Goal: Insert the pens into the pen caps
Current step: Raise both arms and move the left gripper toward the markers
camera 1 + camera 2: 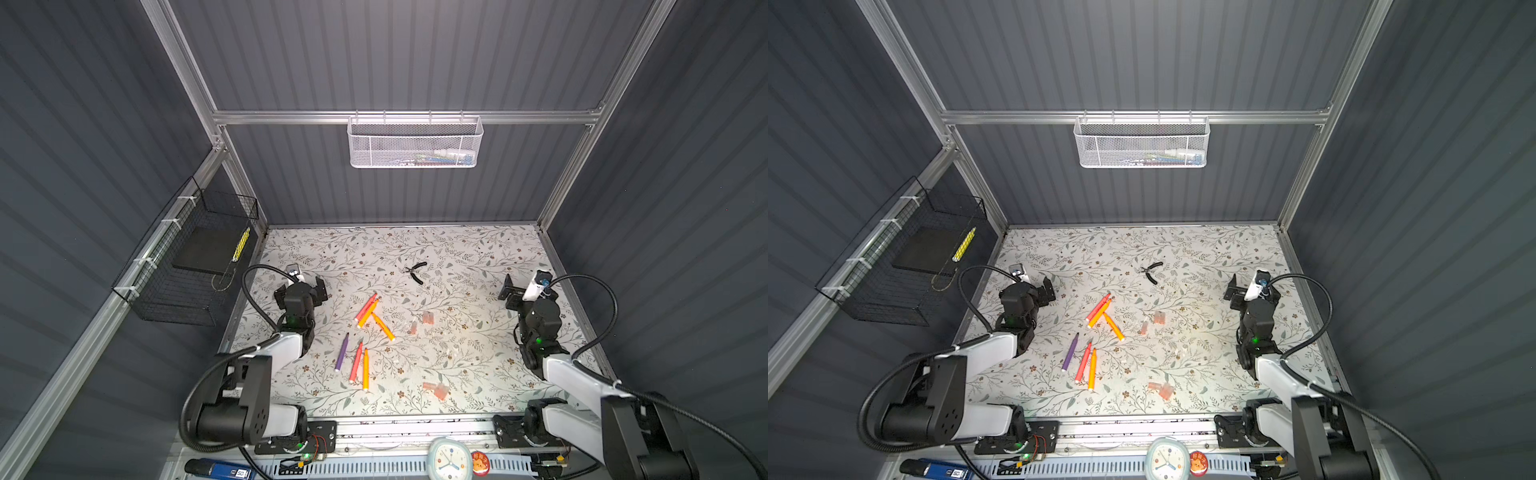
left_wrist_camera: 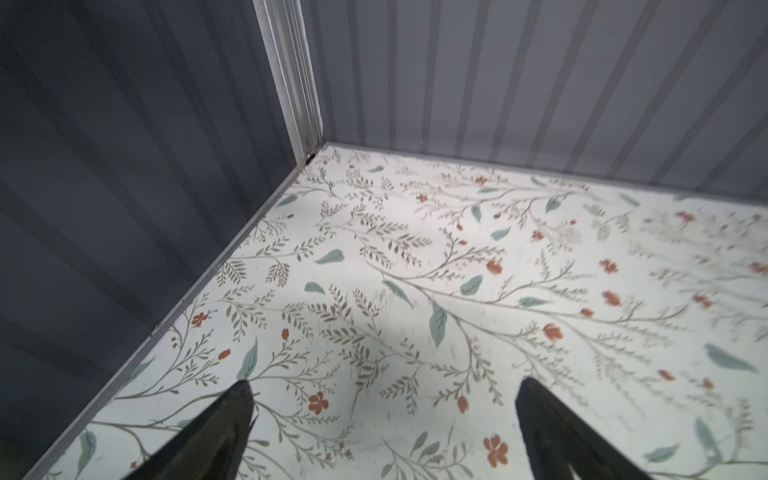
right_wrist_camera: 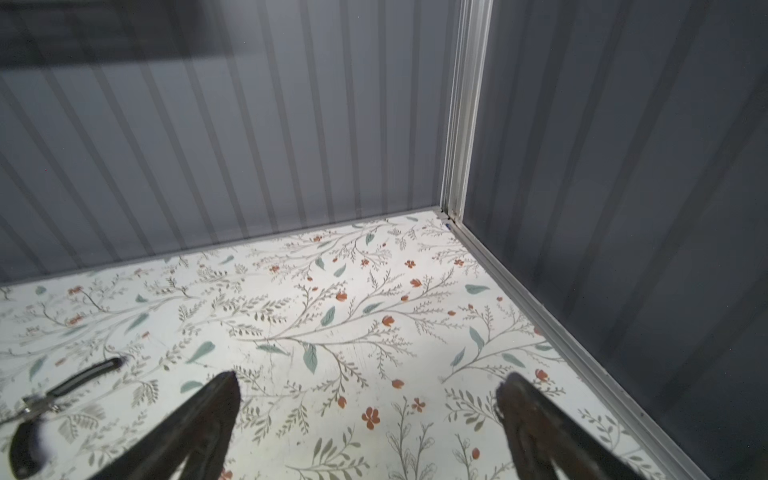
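No pen is wearing a cap yet, so all the capping is waiting to be done. Six pens are lying mid-table (image 1: 478, 257): three orange pens (image 1: 365, 370), two pink-red pens (image 1: 356, 363) and one purple pen (image 1: 341, 353). The pen caps (image 1: 436, 390) are lying apart, nearer the right arm; I am counting four pinkish ones, and clear ones are too faint. The left gripper (image 2: 384, 382) and right gripper (image 3: 372, 374) are spreading their fingers wide, pinching nothing.
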Robot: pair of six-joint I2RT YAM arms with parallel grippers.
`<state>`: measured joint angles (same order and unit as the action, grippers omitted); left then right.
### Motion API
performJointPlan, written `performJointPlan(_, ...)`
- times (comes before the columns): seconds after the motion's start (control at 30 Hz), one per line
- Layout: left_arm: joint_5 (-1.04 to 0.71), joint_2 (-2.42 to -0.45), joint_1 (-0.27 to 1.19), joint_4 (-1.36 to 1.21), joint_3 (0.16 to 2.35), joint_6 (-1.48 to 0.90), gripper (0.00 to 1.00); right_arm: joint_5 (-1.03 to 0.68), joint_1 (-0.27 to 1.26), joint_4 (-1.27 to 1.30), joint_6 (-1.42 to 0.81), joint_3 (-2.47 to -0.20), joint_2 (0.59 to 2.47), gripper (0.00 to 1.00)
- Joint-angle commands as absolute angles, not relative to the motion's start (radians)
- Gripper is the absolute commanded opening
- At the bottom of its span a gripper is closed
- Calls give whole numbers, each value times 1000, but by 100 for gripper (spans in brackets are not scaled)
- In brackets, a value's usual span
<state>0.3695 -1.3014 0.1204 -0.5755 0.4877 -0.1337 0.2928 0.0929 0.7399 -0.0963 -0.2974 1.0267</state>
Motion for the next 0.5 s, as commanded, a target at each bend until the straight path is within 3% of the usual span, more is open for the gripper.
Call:
performJointPlan(0.0,222,-1124,124,-345,525,-253,99,190,98,462,-223,-363,886,99)
performJointPlan(0.1,172,-968,123,-86,614,-378,99,139,94,280,-403,-394,769,99)
performJointPlan(0.2,267,-872,123,211,691,-563,100,150,90,72,-504,-440,687,99)
performJointPlan(0.33,291,-734,123,334,678,-594,99,4,81,153,-481,-350,560,99)
performJointPlan(0.47,282,-678,123,424,695,-586,100,80,81,170,-537,-301,505,99)
